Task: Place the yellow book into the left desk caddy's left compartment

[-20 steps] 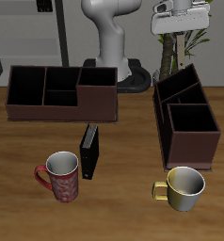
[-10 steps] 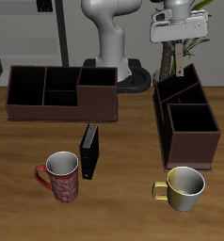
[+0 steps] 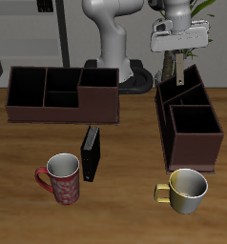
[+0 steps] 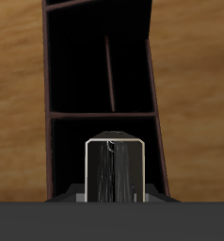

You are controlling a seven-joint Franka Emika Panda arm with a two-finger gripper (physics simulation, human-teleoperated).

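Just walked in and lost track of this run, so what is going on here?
The arm's hand holds the yellow book upright and hangs over the far end of the right desk caddy, with the book's lower end at about the rim. In the wrist view the book sits above the caddy's open compartments. A black book, a red mug and a yellow mug stand untouched on the table.
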